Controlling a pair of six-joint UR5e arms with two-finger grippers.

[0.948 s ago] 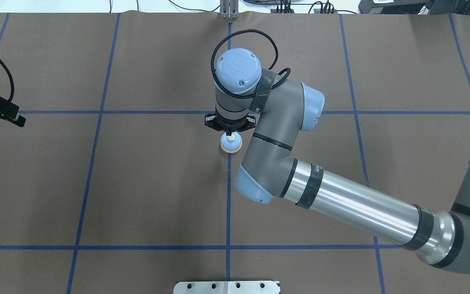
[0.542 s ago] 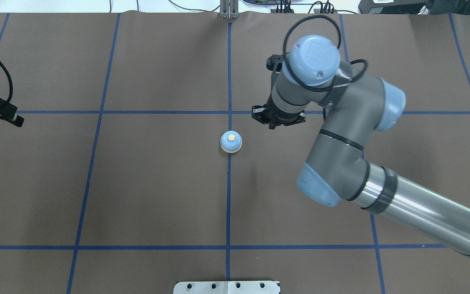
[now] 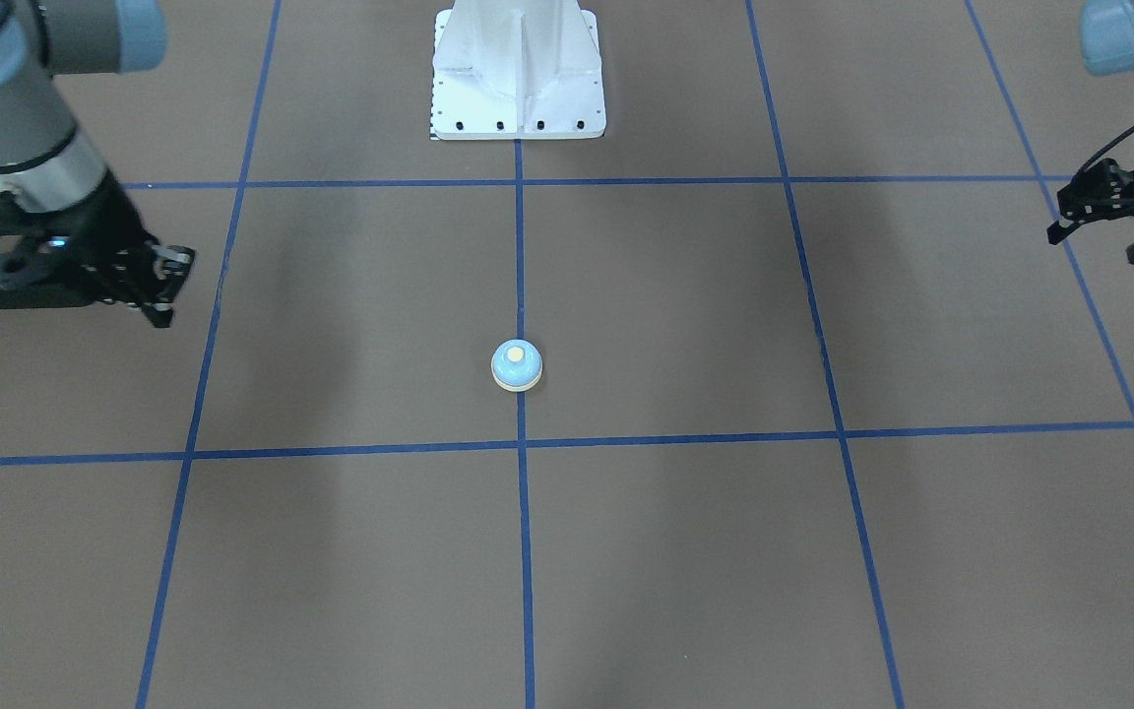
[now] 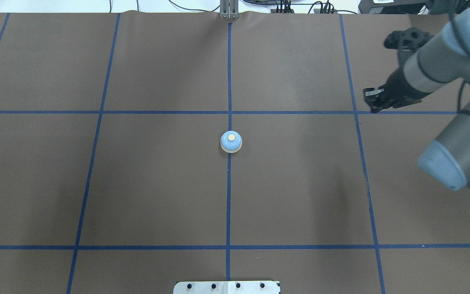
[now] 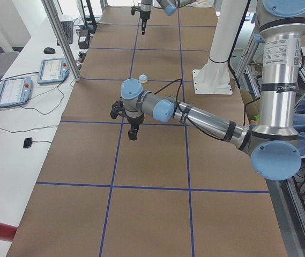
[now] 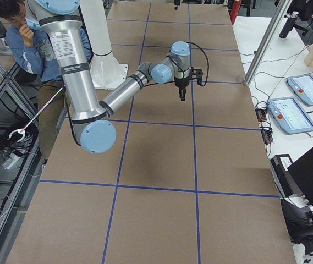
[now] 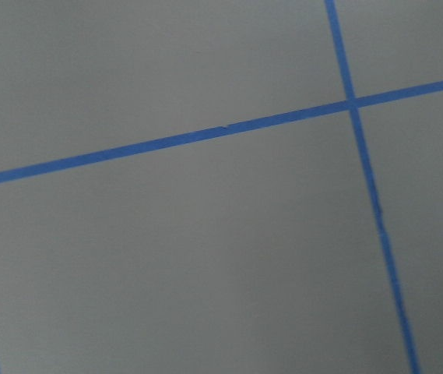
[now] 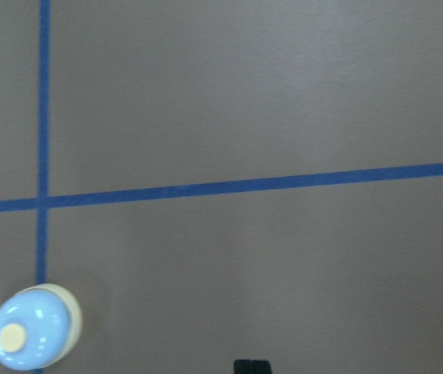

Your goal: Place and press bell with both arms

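The bell (image 4: 231,142) stands alone, upright, on the centre blue line of the brown table; it also shows in the front view (image 3: 517,365), the left side view (image 5: 142,78) and low left in the right wrist view (image 8: 33,327). My right gripper (image 4: 370,102) is shut and empty, well to the bell's right and above the table (image 3: 171,290); its joined tips show in the right wrist view (image 8: 251,366). My left gripper (image 3: 1054,236) is far off on the bell's other side, is wide open and empty, and is out of the overhead view. The left wrist view shows only table and tape.
The white pedestal base (image 3: 518,79) stands at the robot's edge of the table. Blue tape lines (image 4: 229,204) grid the brown surface. Teach pendants (image 5: 13,91) lie on the side bench. A person (image 6: 13,22) sits beside the robot.
My right gripper has lifted off the bell's button and swung far to the right. The left gripper has drawn out of the overhead view. The bell has not moved.
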